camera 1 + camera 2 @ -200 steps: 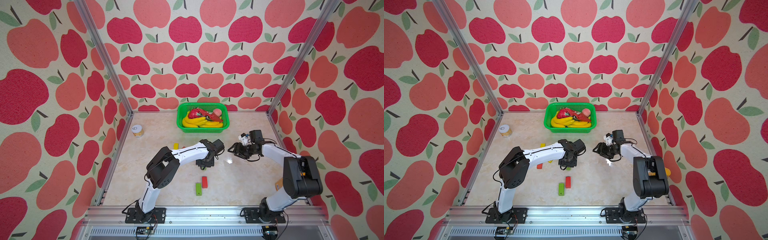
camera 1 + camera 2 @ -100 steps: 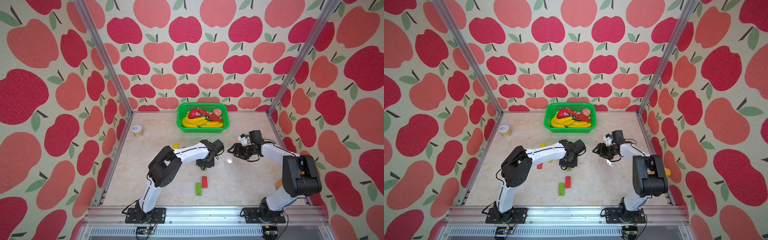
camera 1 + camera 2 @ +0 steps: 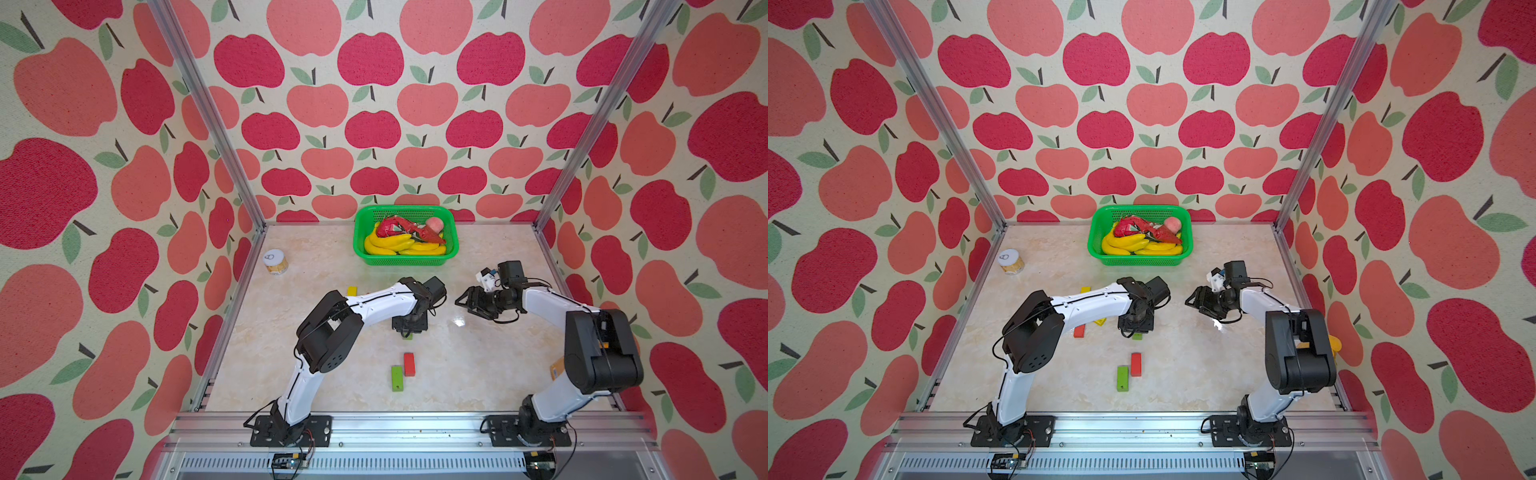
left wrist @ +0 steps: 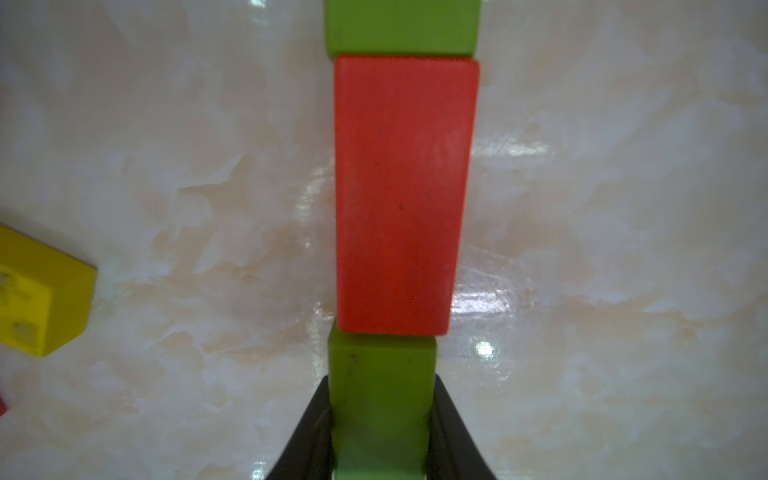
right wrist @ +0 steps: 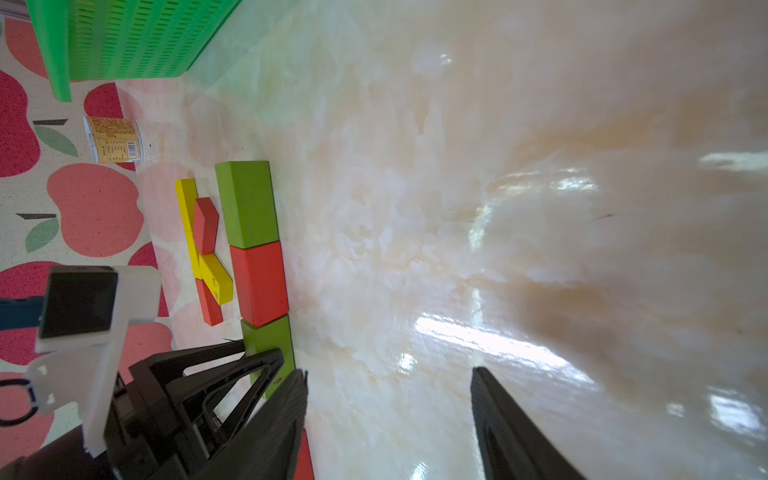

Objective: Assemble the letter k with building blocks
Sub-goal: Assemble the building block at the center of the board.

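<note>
My left gripper [image 4: 382,415] is shut on a green block [image 4: 382,399] that lies end to end with a red block [image 4: 399,195] and a second green block [image 4: 401,25], forming one straight column. The right wrist view shows that column [image 5: 259,282] with yellow and red blocks [image 5: 195,232] laid slantwise beside it. In both top views the left gripper [image 3: 409,328] points down at the table and hides most of the column. A loose red block [image 3: 409,364] and a loose green block [image 3: 397,378] lie nearer the front. My right gripper [image 3: 467,305] hovers open and empty to the right.
A green basket [image 3: 405,259] with toy bananas and other fruit stands at the back centre. A small can [image 3: 275,262] stands at the back left by the frame post. One yellow block [image 3: 352,291] lies behind the left arm. Metal frame posts bound the table.
</note>
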You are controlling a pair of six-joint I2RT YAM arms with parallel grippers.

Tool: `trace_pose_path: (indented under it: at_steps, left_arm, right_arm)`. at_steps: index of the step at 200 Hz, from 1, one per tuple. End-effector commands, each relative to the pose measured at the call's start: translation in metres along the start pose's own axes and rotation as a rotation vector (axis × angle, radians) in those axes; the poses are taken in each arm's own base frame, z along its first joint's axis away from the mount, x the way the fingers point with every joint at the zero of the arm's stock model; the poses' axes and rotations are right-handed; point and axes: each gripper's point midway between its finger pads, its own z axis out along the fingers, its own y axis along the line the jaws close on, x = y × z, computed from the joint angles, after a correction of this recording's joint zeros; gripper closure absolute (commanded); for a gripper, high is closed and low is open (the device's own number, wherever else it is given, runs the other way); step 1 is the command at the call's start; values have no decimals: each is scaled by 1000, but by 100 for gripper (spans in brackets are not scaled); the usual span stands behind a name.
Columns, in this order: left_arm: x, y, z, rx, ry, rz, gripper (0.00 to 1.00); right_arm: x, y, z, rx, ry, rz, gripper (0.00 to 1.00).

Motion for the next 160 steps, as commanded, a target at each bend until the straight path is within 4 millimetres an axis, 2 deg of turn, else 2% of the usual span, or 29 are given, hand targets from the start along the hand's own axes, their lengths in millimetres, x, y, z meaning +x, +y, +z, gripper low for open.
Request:
trace_pose_path:
  at_steps: [1,71,135,146,160]
  left_arm:
    - [0,1,13,-17,25,10,100]
    - [0,3,15,-34,32,9,99]
    - [-3,3,15,-40,33,15,93]
    - [-3,4,15,-46,34,16,85]
    - [-3,5,15,-50,32,18,69]
  right_arm:
    - [5,-4,3,4,24,10,34]
    - [5,-4,4,2,26,13,34]
    - [5,-5,4,1,28,14,34]
    - [5,-5,5,2,31,14,34]
    - [5,-5,5,1,30,14,34]
